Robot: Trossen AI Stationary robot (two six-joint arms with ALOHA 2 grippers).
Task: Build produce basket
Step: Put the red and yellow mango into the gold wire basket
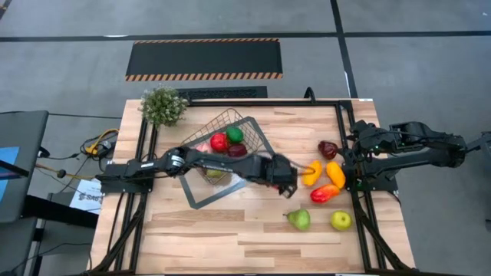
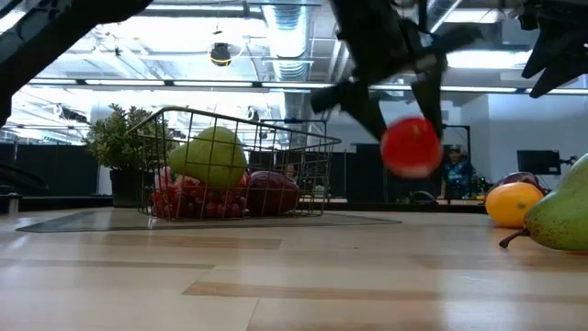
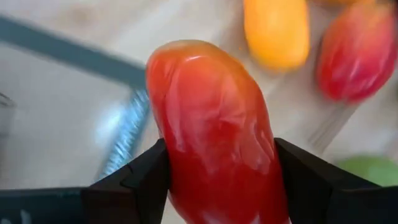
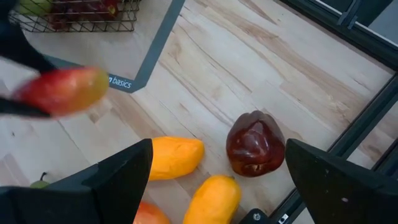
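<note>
One red piece (image 3: 214, 134) being clamped in left gripper (image 3: 217, 180), held off table. Transfer step underway: basket (image 1: 230, 146) lying just beside, toward left arm's base. Next: carrying over rim, releasing inside. Right gripper (image 4: 214, 180) waiting, fingers apart.

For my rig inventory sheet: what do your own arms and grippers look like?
Both arms are dark, near-black, built from jointed segments. The left arm shows a lighter, silvery joint partway along. The right arm looks bulkier and angular. The left gripper has two flat black fingers with angled edges; the right gripper has broad, wedge-shaped black fingers. No markings are legible.
</note>
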